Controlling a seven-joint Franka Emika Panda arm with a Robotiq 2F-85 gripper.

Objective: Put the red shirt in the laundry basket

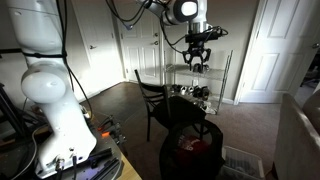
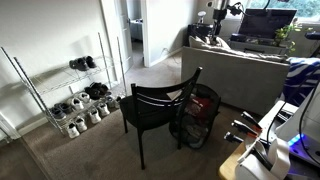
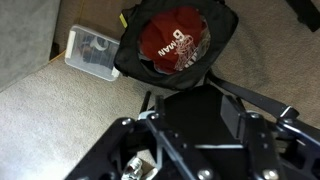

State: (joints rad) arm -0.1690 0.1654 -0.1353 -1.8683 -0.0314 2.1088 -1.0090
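Red shirt (image 3: 172,42) lies bunched inside laundry basket (image 3: 126,58), so placement looks done. Gripper (image 1: 198,64) hangs high above chair (image 2: 150,112), jaws apart and empty, likely for clearance.

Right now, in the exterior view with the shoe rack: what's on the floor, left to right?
shoe rack → chair → laundry basket, with the red shirt inside it

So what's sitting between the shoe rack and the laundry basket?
The dark wooden chair stands between the shoe rack and the laundry basket. That shows in an exterior view. The red shirt lies inside the basket.
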